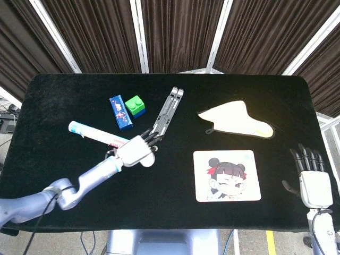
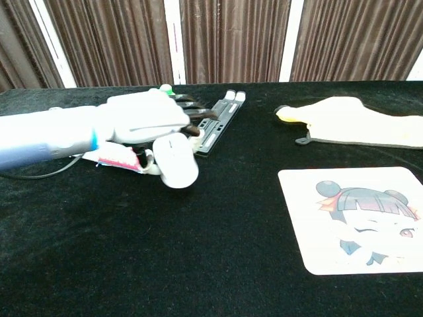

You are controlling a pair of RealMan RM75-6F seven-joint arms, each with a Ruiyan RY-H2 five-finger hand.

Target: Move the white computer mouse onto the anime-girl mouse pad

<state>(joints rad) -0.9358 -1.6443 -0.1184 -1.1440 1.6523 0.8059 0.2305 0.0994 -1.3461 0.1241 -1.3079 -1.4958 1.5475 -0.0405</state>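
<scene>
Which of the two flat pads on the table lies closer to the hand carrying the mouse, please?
The anime-girl mouse pad, the square one printed with a cartoon face. It lies nearer the left hand than the plain yellow pad farther back.

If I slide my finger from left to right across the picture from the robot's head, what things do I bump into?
Striped tube → blue box → green block → left hand holding the white mouse → anime-girl mouse pad → right hand.
</scene>
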